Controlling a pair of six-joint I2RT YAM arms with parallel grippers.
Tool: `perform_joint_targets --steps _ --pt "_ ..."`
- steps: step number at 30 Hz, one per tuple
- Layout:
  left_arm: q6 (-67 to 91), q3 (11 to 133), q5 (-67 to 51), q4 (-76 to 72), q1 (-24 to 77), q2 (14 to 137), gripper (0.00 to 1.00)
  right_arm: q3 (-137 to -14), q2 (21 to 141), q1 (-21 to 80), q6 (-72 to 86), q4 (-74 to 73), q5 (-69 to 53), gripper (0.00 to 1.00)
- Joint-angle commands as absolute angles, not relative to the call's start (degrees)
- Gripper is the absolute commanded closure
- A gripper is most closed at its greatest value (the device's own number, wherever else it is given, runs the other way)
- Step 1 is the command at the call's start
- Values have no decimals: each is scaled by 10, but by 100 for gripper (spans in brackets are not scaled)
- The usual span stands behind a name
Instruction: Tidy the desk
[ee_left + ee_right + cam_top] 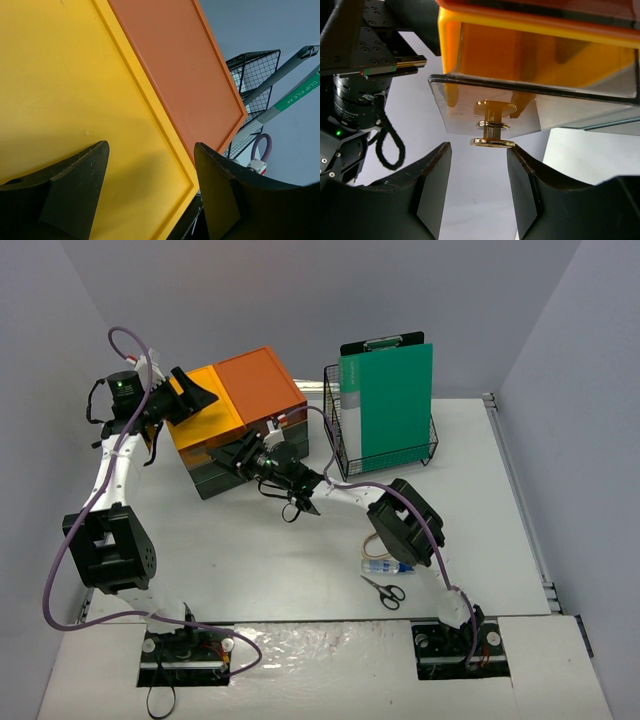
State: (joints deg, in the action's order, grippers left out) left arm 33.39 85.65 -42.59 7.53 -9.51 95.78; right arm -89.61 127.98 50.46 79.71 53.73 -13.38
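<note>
While the desk (300, 570) spreads beneath both arms, drawer unit (240, 415) stands at its far left-centre | brass knob (492, 142) on its front faces right gripper (479, 165), just ahead between the jaws, stem pointing toward the wrist | right jaws apart, nothing grasped | left gripper (150, 150) released, empty, over yellow top (75, 75) | right arm nearer knob
</note>
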Motion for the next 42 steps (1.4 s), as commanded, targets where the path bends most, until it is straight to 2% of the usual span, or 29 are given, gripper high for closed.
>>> perform_joint_targets --steps 1,20,23,32,42 --pt "321 868 -410 125 -104 977 34 -949 1279 494 806 594 -133 54" --pt "316 868 -409 131 -105 971 34 -938 1295 480 818 577 -121 57" --pt "316 864 -409 131 -105 968 34 -936 1293 478 820 574 -119 65" --pt "315 851 -407 131 -109 958 34 -909 1273 477 810 557 -113 99" --pt "314 832 -408 124 -111 952 34 -787 1179 486 797 540 -111 100"
